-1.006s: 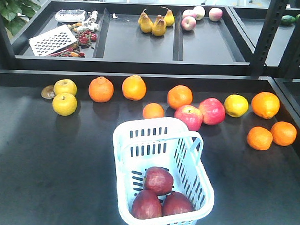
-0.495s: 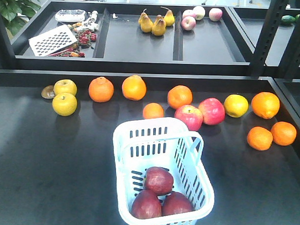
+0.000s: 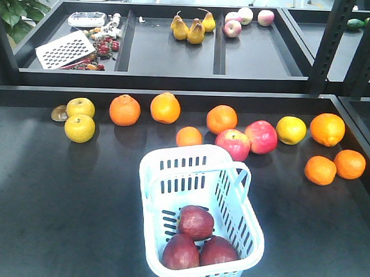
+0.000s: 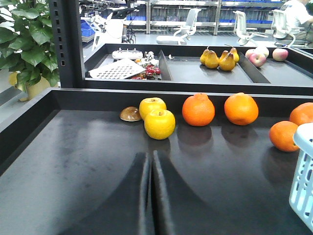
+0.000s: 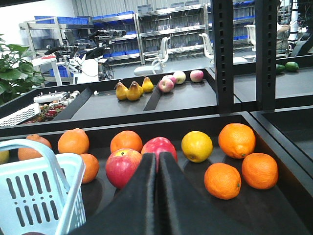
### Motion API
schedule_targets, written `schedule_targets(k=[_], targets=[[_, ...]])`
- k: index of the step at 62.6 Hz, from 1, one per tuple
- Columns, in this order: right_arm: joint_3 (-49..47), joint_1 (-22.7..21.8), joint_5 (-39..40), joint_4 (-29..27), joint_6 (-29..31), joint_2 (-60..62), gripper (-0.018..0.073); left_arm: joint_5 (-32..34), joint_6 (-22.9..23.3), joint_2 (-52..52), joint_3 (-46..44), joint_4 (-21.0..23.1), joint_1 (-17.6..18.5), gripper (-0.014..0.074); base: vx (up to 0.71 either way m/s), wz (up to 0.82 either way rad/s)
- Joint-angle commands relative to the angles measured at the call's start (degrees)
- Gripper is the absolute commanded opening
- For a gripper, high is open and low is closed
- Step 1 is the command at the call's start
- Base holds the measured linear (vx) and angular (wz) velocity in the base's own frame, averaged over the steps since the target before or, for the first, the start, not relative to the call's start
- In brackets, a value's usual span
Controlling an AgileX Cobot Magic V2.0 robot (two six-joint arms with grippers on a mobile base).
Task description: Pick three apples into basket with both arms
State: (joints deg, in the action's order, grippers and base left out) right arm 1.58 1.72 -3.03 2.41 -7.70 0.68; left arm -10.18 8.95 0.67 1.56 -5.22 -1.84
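Matte black covers the surface, a shallow tray with a raised lip along its back and sides. Behind it sits a second black shelf split into compartments, holding pears, pink apples, a white grater and small berries. Black uprights stand at the right, a leafy plant at the left; the wrist views show office chairs and blue-bin racks beyond.

The basket stands at the front centre, and the three apples lie touching one another in its near end. A row of oranges, yellow fruit and two brighter red apples runs along the back edge. Wide bare stretches lie to the left and right of the basket.

The left claw hangs low over the bare left stretch, fingers pressed together on nothing. The right claw is likewise clenched and empty, just beside the basket's handle, pointing toward the red apples.
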Motion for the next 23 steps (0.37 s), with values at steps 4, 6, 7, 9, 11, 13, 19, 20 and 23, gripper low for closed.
schedule_targets(k=[4,6,7,9,11,13,19,20,23], targets=[[0.8,-0.4,4.4,0.6,0.3,0.8,-0.0004,4.0,0.5,0.9,0.2,-0.1,-0.1,-0.0007,0.00,0.00],[0.8,-0.4,4.4,0.6,0.3,0.8,-0.0004,4.0,0.5,0.9,0.2,-0.1,-0.1,-0.0007,0.00,0.00],[0.8,-0.4,4.4,0.6,0.3,0.8,-0.0004,4.0,0.5,0.9,0.2,-0.1,-0.1,-0.0007,0.00,0.00],[0.8,-0.4,4.4,0.6,0.3,0.8,-0.0004,4.0,0.5,0.9,0.2,-0.1,-0.1,-0.0007,0.00,0.00],[0.8,-0.4,4.4,0.6,0.3,0.8,-0.0004,4.0,0.5,0.9,0.2,-0.1,-0.1,-0.0007,0.00,0.00],[0.8,-0.4,4.4,0.6,0.3,0.8,-0.0004,4.0,0.5,0.9,0.2,-0.1,-0.1,-0.0007,0.00,0.00],[0.8,-0.4,4.4,0.6,0.3,0.8,-0.0004,4.0,0.5,0.9,0.2,-0.1,-0.1,-0.0007,0.00,0.00],[0.8,-0.4,4.4,0.6,0.3,0.8,-0.0004,4.0,0.5,0.9,0.2,-0.1,-0.1,-0.0007,0.00,0.00],[0.8,-0.4,4.4,0.6,0.3,0.8,-0.0004,4.0,0.5,0.9,0.2,-0.1,-0.1,-0.0007,0.00,0.00]])
